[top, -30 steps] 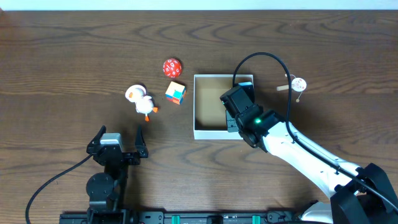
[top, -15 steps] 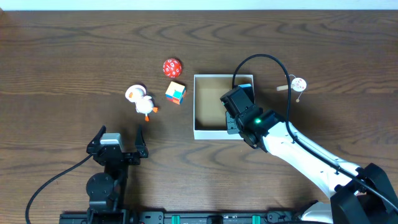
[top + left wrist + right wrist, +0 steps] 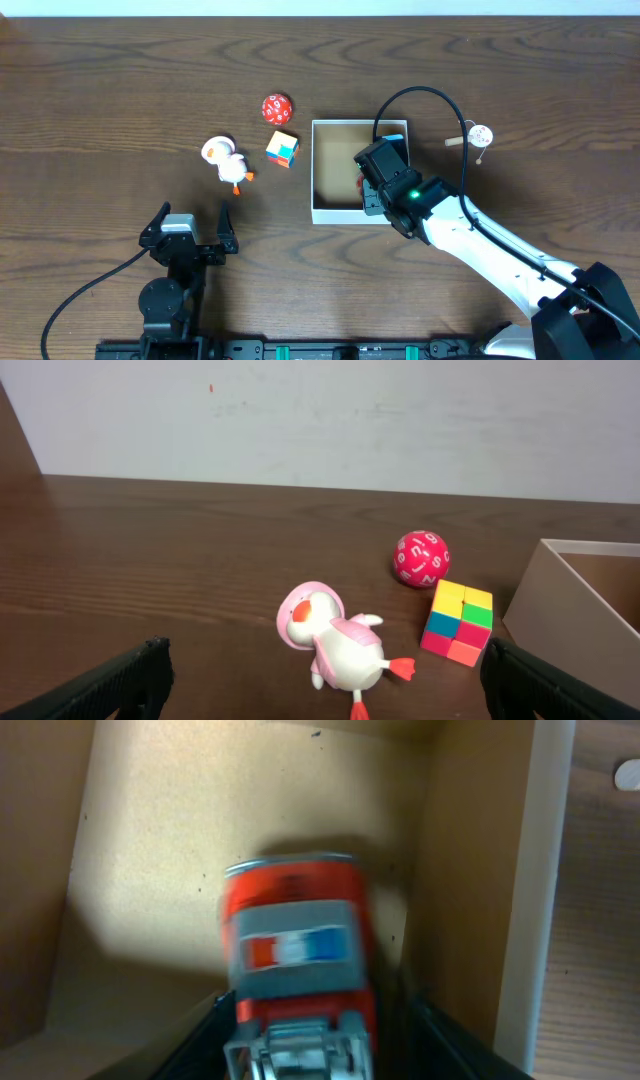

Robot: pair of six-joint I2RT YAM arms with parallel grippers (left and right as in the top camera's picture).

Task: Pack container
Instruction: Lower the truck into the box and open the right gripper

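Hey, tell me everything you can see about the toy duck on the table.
The toy duck is white and glossy like plastic, with a pink cap, an orange beak, a pink wing patch and orange feet. It seems to lie tipped over on the brown table, one foot pointing toward the coloured cube but apart from it. Only the table touches it.

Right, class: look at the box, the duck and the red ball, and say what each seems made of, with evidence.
Box: likely cardboard, matte; tan speckled inside, thin white walls.
Duck: probably moulded plastic, smooth with slight sheen, solid white, pink and orange colours.
Red ball: seemingly hard plastic, glossy; it shows a highlight and white printed letters.
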